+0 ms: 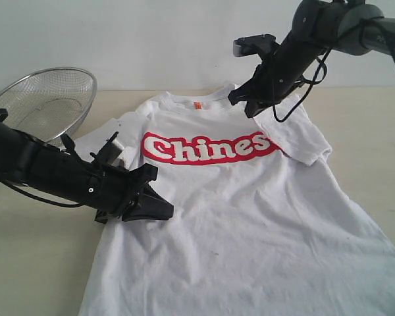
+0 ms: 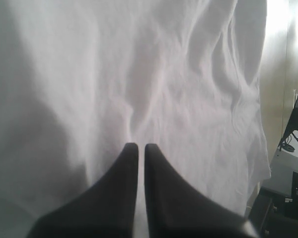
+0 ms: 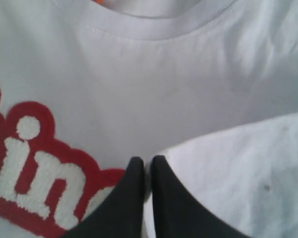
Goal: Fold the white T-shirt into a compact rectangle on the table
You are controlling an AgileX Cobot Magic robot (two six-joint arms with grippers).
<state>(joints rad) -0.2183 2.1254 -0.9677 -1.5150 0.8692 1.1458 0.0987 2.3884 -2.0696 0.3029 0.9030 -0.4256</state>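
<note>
One white T-shirt (image 1: 237,210), one table (image 1: 33,263), one wire-mesh basket (image 1: 46,102), and two hands: left hand (image 2: 138,147), right hand (image 3: 146,161).

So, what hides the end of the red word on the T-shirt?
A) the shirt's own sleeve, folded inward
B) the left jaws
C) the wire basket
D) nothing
A: the sleeve lies folded over the chest of the white T-shirt, covering the end of the red lettering.

Robot lab bench: bare beige table (image 1: 26,263), plain white wall (image 1: 151,33), cabled grey equipment (image 2: 290,168).
</note>
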